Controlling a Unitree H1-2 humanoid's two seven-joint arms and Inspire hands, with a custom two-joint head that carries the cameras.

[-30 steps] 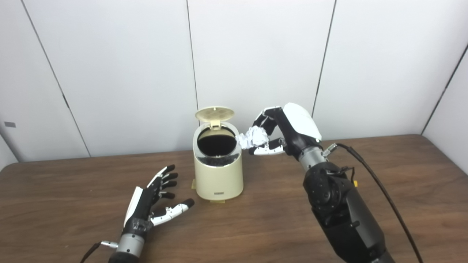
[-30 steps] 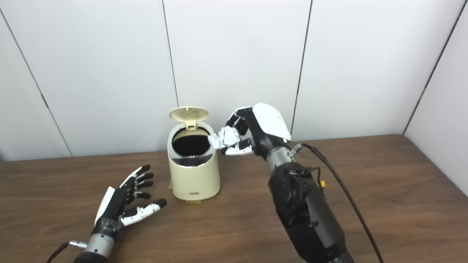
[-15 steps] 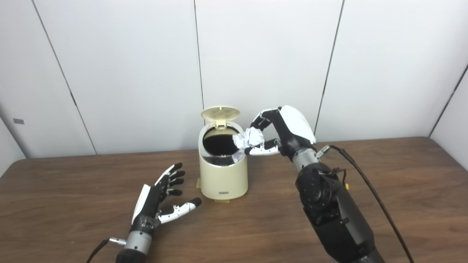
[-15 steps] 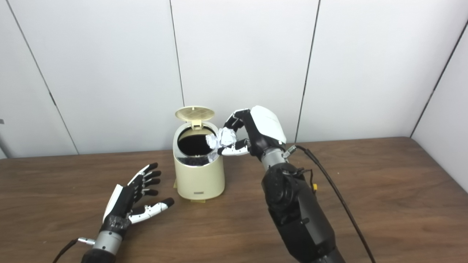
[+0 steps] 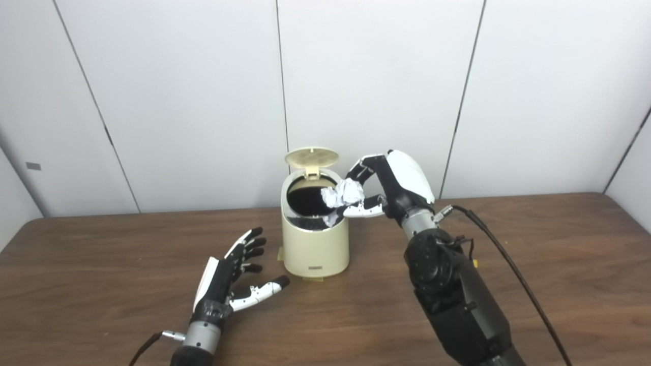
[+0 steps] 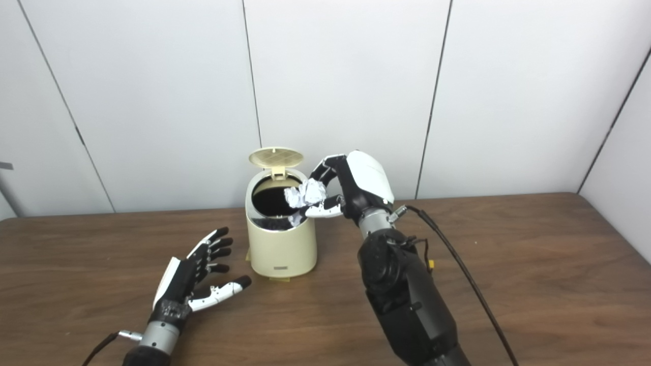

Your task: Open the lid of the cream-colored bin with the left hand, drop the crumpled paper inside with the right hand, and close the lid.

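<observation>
Paper poised over the open bin (image 5: 315, 244)

Right robot hand (image 5: 379, 185) pinches crumpled paper (image 5: 344, 193) above the mouth to drop it; left robot hand (image 5: 229, 277) rests spread, lid (image 5: 312, 155) up.

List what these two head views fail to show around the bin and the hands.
- Inside of the bin: both views show only black past the rim.
- Far side of the crumpled paper: covered by the right hand.
- Label on the bin's front: too small to read.
- Left hand palm: turned away.
</observation>
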